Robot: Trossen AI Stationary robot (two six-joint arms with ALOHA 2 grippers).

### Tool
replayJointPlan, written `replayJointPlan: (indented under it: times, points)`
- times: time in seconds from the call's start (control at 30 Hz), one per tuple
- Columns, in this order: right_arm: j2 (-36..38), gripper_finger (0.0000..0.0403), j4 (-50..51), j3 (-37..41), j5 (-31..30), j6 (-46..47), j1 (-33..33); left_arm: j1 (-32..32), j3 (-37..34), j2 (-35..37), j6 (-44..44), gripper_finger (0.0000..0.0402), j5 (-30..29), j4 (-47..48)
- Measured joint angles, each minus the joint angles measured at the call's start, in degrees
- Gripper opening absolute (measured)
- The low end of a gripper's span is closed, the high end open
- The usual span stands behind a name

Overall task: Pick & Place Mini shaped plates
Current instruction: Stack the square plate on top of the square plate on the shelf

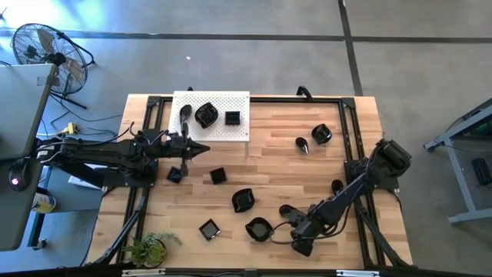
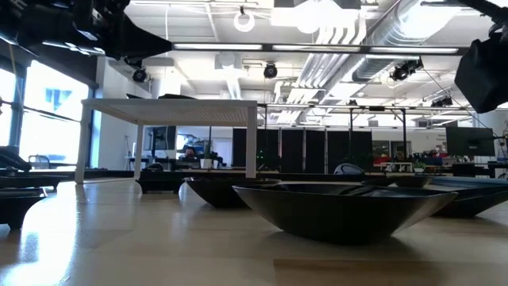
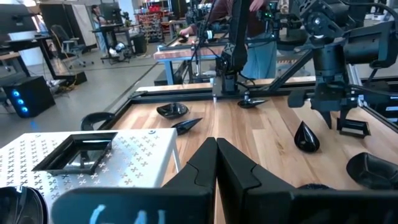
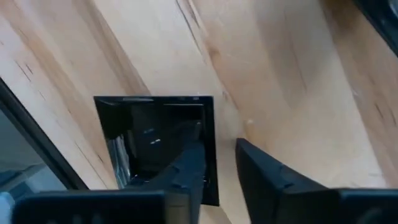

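1. Right wrist view is showing the right claw (image 4: 217, 165) with one finger inside a square plate (image 4: 158, 140) and the other finger outside its rim, so the fingers are straddling one wall of the plate with a narrow gap between them; the plate is lying flat on the worktop (image 4: 286, 68).
2. High view is placing that right claw (image 1: 301, 248) at the near edge of the worktop (image 1: 277, 165), right of centre, beside a rounded plate (image 1: 258, 228); the square plate itself is hiding under the claw there.
3. Left wrist view is showing the left claw (image 3: 216, 163) with its fingers pressed together and holding nothing, hanging by the edge of the white board (image 3: 134, 163).
4. High view is showing the left claw (image 1: 201, 149) pointing across the worktop just in front of the board (image 1: 238, 132), which is carrying three plates.
5. High view alone is giving the full spread: other plates are lying scattered over the worktop, including a teardrop plate (image 1: 302, 145) near the far right.
6. Low view is showing the left claw at its upper left; a wide plate (image 2: 341, 208) is filling its middle, with the board (image 2: 171, 107) standing behind it.
7. Left wrist view alone is catching a person (image 3: 249, 31) standing beyond the worktop.
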State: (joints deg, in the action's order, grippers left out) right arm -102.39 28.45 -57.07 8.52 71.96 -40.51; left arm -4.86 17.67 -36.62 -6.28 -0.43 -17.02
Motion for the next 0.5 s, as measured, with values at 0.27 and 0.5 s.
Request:
replayJointPlan:
  times: [0.27, 0.5]
  points:
    - [4.80, 0.0008, 0.12, 0.23, -1.95, -0.26, 0.77, 0.00, 0.00, 0.00, 0.05, 0.0001, -0.16, -0.01]
    - [16.07, 0.0008, -0.04, 0.23, -8.21, 1.52, 6.49, 0.00, 0.00, 0.00, 0.07, 0.0001, -0.17, -0.01]
